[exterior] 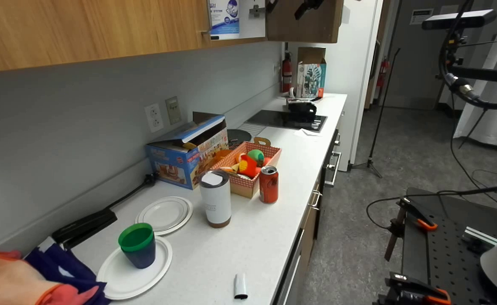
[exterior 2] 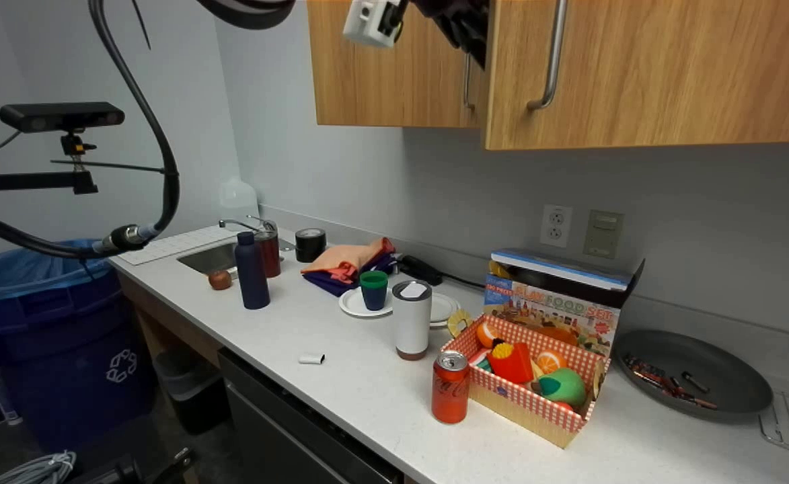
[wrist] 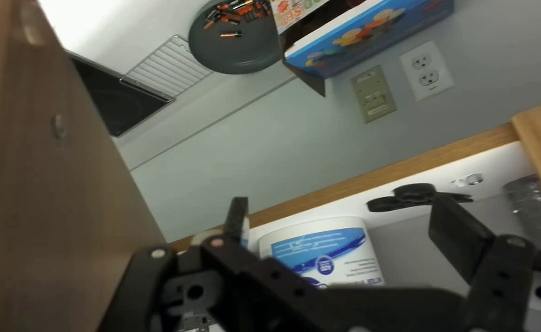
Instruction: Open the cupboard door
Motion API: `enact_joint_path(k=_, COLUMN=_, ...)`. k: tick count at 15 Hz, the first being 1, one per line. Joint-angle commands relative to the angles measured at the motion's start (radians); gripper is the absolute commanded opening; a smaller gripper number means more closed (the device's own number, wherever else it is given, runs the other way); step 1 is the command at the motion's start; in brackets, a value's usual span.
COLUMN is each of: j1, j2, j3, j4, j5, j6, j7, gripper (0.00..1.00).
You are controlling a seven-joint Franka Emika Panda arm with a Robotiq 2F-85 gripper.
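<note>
The cupboard door [exterior: 303, 27] is plain brown wood and stands swung out from the wall cupboard. In an exterior view its outer face [exterior 2: 663, 74] shows a metal handle [exterior 2: 554, 57] near its free edge. In the wrist view its inner face [wrist: 72, 184] fills the left side. My gripper [wrist: 341, 210] is open, fingers wide apart, with nothing held. It is on the inner side of the door, in front of the open cupboard. In an exterior view the gripper [exterior 2: 465, 30] is partly hidden behind the door's edge. I cannot tell whether a finger touches the door.
A neighbouring closed door [exterior: 91, 29] adjoins the opening. Inside the cupboard stand a white-and-blue tub [wrist: 325, 253] and black scissors [wrist: 411, 196]. On the counter below are a food-set box [exterior 2: 555, 296], a toy-food basket [exterior 2: 522, 396], a red can [exterior 2: 450, 390] and a white tumbler [exterior 2: 412, 323].
</note>
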Motion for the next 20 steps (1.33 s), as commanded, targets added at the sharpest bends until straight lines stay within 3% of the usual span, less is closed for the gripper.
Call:
enact_joint_path(k=1, j1=-0.148, j2=0.048, j3=0.076, j4=0.045, j5=-0.136, j6=0.026, j7=0.132, gripper=1.0)
enact_joint_path(k=12, j1=-0.604, j2=0.035, j3=0.293, j4=0.124, j5=-0.644, j6=-0.023, j7=0.617, gripper=1.0)
enact_joint_path(k=20, j1=-0.813, j2=0.05, j3=0.393, j4=0.196, j5=-0.907, j6=-0.124, j7=0.899, gripper=1.0)
